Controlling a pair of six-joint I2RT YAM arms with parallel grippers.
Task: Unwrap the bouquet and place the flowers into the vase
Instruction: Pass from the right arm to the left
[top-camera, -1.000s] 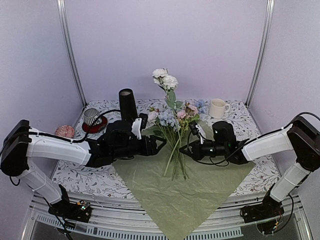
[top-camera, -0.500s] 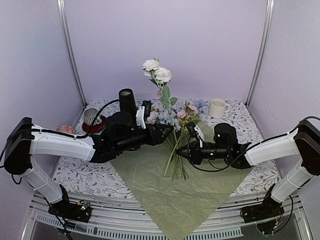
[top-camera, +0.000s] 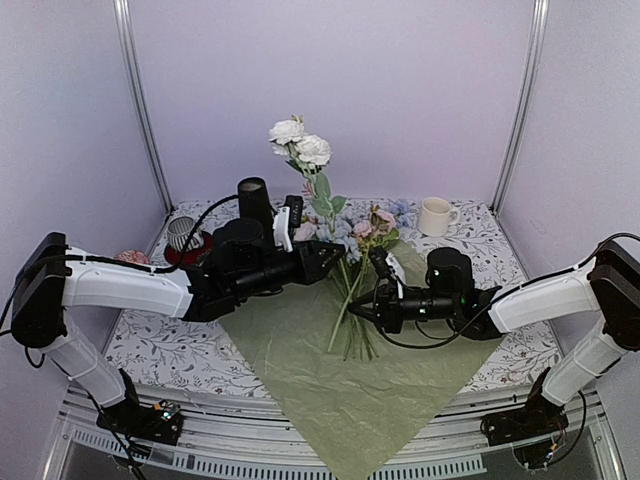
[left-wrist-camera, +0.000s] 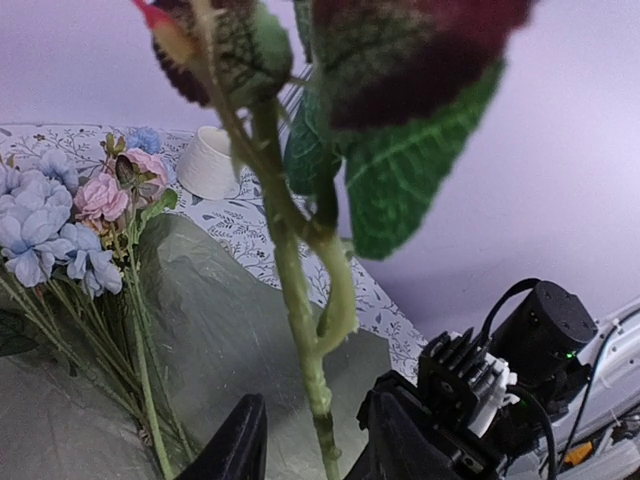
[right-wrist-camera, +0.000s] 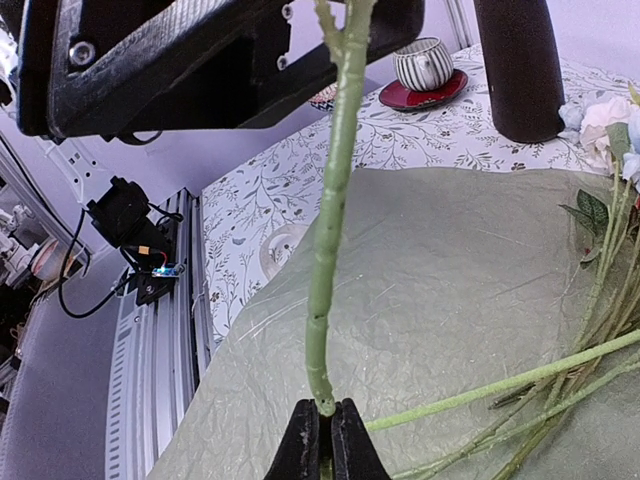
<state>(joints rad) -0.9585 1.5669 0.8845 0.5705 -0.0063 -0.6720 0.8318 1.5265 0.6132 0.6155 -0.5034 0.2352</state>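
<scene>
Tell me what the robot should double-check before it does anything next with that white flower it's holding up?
1. Right claw shut on the bottom end of the stem: ok.
2. Left claw gripping the stem higher up: not ok; its jaws stand apart on either side of it.
3. White blooms raised above both claws: ok.
4. Vase standing upright at the back: ok.
5. Vase free of anything inside: cannot tell.
6. Other flowers lying on the paper wrap: ok.
</scene>
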